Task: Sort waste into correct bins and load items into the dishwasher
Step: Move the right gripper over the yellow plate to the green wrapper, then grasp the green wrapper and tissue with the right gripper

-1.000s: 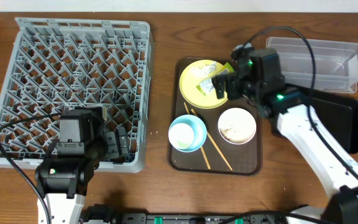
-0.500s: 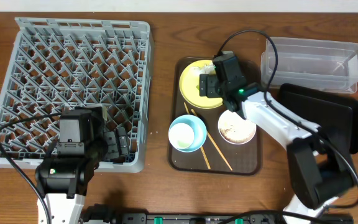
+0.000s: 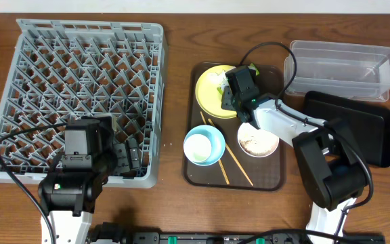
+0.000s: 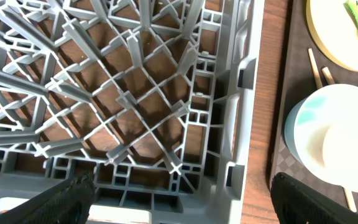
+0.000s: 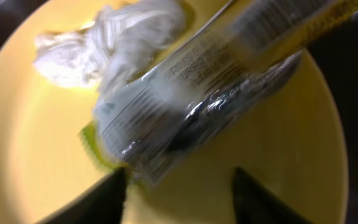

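The right gripper (image 5: 180,198), fingers half open and closing, is down at the small yellow-green printed snack wrapper (image 5: 197,99) lying at 2 o'clock on the round yellow plate (image 3: 207,93), while the left gripper (image 4: 185,202), wide open and empty, hangs above the 5 o'clock corner of the large grey plastic dish rack (image 3: 80,68).

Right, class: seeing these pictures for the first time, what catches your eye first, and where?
The big grey dish rack fills the left of the table. On the brown tray beside it, the right pincer is down and closing at the yellow plate, where a crinkled snack wrapper lies.
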Motion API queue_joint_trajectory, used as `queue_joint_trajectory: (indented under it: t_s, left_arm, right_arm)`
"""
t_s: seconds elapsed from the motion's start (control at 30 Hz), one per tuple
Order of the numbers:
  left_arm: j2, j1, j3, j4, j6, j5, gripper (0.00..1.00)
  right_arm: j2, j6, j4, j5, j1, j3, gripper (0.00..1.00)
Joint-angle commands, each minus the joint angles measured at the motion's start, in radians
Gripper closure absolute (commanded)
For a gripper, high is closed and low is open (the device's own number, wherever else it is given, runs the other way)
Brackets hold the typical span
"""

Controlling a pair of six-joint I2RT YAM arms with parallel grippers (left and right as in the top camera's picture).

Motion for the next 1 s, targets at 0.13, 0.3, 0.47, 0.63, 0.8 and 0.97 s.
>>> queue_joint_trajectory:
  t_s: [0.13, 0.3, 0.47, 0.63, 0.8, 0.97]
  left_arm:
    - [-0.001, 0.005, 0.024, 0.0, -0.009, 0.01, 0.08]
    - [-0.001, 0.005, 0.024, 0.0, -0.009, 0.01, 0.08]
    - [-0.001, 0.005, 0.024, 0.0, -0.009, 0.01, 0.08]
    - [-0.001, 0.005, 0.024, 0.0, -0.009, 0.01, 0.08]
    - [-0.001, 0.005, 0.024, 0.0, -0.009, 0.01, 0.08]
    - [0.0, 0.005, 0.024, 0.0, -0.009, 0.01, 0.08]
  right_arm:
    - [-0.041, 0.021, 0.001, 0.016, 0.006, 0.011, 0.99]
    - [-0.128, -0.032, -0.019, 0.022, -0.011, 0.011, 0.99]
    - [-0.161, -0.031, 0.011, 0.024, -0.022, 0.011, 0.6]
    - [-0.148, -0.007, 0.041, 0.064, -0.021, 0.011, 0.45]
    - [-0.106, -0.001, 0.109, 0.081, -0.013, 0.011, 0.34]
    - [-0.051, 0.067, 0.127, 0.097, -0.014, 0.011, 0.27]
